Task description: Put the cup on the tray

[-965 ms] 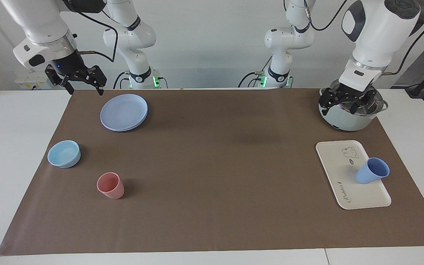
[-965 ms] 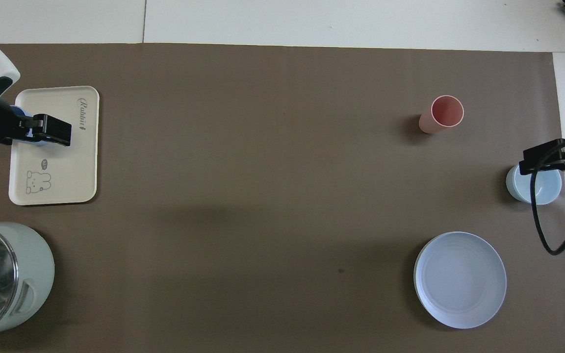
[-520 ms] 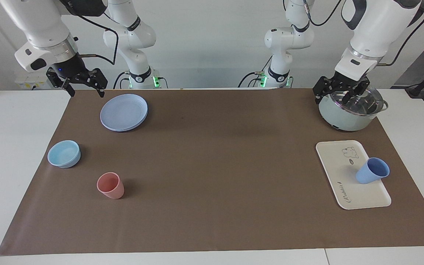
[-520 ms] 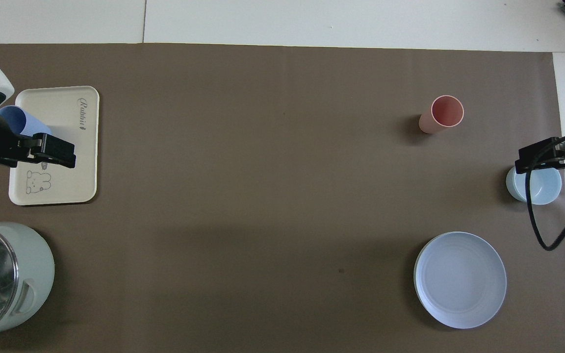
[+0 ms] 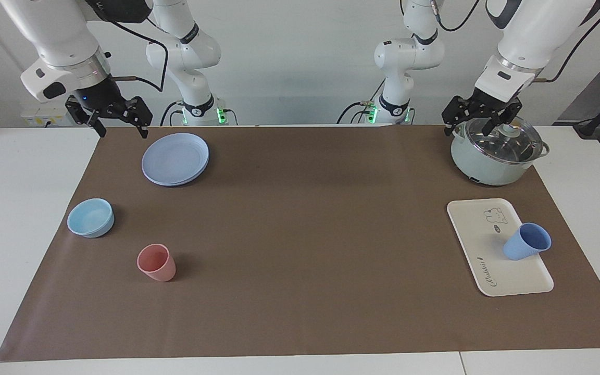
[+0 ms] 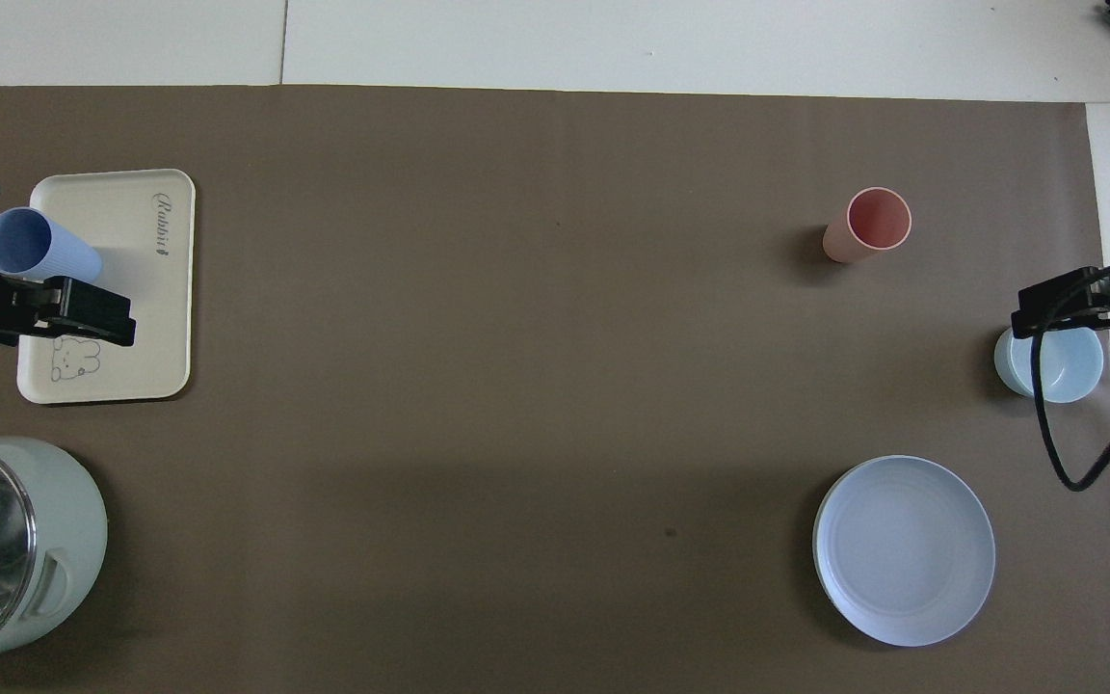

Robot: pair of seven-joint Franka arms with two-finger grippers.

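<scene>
both grippers (image 5: 479,115) (image 5: 108,115) raised, jaws apart

Periwinkle-blue cup (image 5: 526,241). Cream-white tray (image 5: 479,245), bear drawing, cursive lettering. Pink cup (image 5: 156,262). Light-blue bowl (image 5: 90,217). Lavender-blue plate (image 5: 175,159). Pale-green pot (image 5: 495,154). Brown mat (image 5: 300,234).

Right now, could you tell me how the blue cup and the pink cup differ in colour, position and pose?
The blue cup is periwinkle; the pink cup is salmon pink. The blue cup stands on the cream tray at the left arm's end of the table; the pink cup stands on the brown mat toward the right arm's end. Both are upright, tapered, handleless tumblers of similar size, and no gripper holds either.
</scene>
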